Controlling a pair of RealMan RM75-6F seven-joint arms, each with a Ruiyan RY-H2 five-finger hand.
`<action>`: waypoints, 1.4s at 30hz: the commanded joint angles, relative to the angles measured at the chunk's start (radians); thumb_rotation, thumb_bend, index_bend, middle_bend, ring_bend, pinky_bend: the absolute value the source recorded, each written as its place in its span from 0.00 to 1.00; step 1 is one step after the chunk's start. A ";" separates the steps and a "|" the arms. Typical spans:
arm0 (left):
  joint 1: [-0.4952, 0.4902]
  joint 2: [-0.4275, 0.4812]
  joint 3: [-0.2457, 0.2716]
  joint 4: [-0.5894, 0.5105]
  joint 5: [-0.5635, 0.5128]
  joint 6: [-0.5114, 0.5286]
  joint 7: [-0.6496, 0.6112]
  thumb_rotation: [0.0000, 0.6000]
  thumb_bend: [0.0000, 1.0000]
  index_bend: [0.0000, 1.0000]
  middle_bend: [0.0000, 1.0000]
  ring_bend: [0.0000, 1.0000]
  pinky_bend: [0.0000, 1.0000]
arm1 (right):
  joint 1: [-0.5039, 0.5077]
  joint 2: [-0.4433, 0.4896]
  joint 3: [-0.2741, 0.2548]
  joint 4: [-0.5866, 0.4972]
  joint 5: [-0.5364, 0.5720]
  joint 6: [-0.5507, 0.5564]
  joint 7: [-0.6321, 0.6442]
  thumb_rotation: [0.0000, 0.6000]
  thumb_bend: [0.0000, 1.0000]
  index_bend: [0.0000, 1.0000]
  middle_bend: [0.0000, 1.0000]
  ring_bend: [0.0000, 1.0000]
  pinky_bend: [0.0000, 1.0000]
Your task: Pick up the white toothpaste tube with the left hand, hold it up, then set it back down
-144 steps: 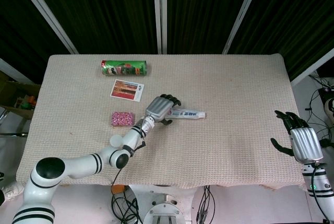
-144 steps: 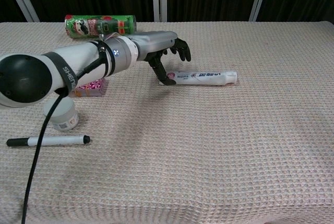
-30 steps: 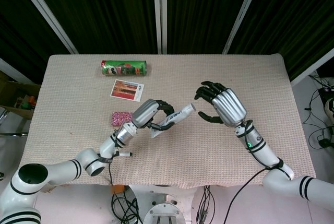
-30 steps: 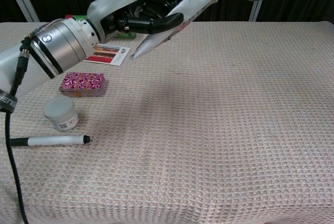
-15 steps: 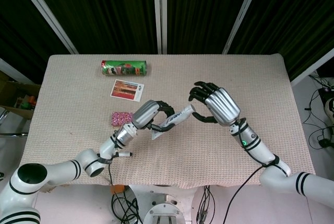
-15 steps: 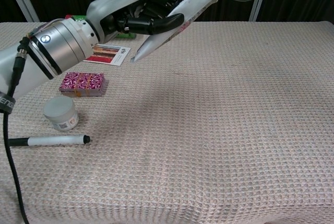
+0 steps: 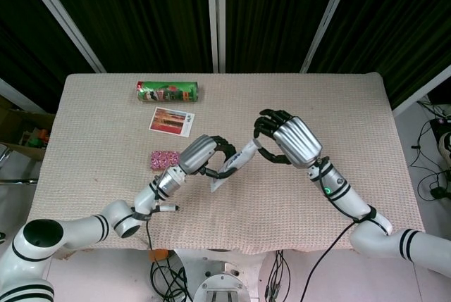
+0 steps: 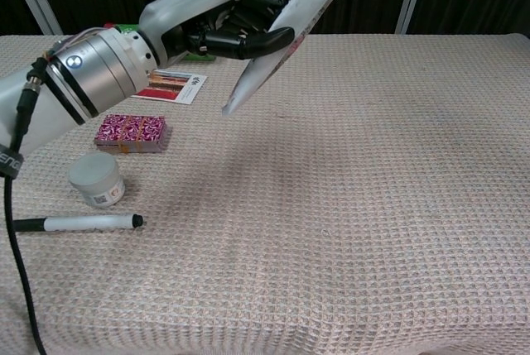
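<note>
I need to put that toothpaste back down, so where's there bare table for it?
The woven cloth table is bare across its near and right side, below the right hand. The left strip is crowded: green can, picture card, pink patterned box, white jar, marker pen. The left hand holds the white toothpaste tube aloft.

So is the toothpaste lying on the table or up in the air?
Up in the air. The left hand holds the toothpaste tilted, cap end up, clear above the table.
</note>
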 commanded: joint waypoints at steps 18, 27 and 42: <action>-0.020 0.023 0.017 -0.015 0.015 -0.029 0.142 0.63 0.63 0.68 0.72 0.55 0.46 | 0.018 0.004 -0.007 -0.012 0.007 0.006 -0.022 1.00 0.34 0.52 0.41 0.24 0.42; -0.032 0.036 0.023 -0.034 0.014 -0.055 0.185 0.65 0.64 0.68 0.73 0.55 0.45 | 0.024 0.002 -0.009 -0.011 0.007 0.012 -0.023 1.00 0.34 0.52 0.41 0.24 0.42; -0.047 0.047 0.021 -0.055 -0.002 -0.096 0.230 0.66 0.64 0.68 0.73 0.55 0.44 | 0.035 -0.004 -0.014 -0.020 -0.009 0.024 -0.019 1.00 0.34 0.52 0.41 0.24 0.42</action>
